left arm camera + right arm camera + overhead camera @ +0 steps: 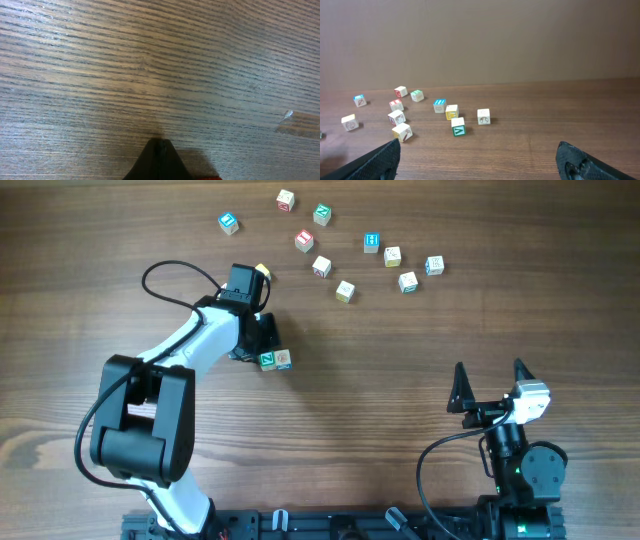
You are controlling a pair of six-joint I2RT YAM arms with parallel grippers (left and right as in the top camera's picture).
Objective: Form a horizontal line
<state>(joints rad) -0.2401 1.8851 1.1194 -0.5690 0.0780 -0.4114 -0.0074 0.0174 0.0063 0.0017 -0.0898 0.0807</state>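
While the left pincer (160, 151) is closed, two cubes (270, 361) nearby touch.

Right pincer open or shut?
Open. The right pincer has its fingers spread wide apart, holding nothing.

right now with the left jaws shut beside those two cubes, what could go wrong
1. The left jaws, shut, sit close against the green-faced cube, which adjoins the cream cube; a sideways pull-away could twist that pair out of line.
2. The left wrist view shows only bare table, so any nudge would likely be blind.
3. The loose cubes lie clustered; reaching in could knock neighbours further astray.
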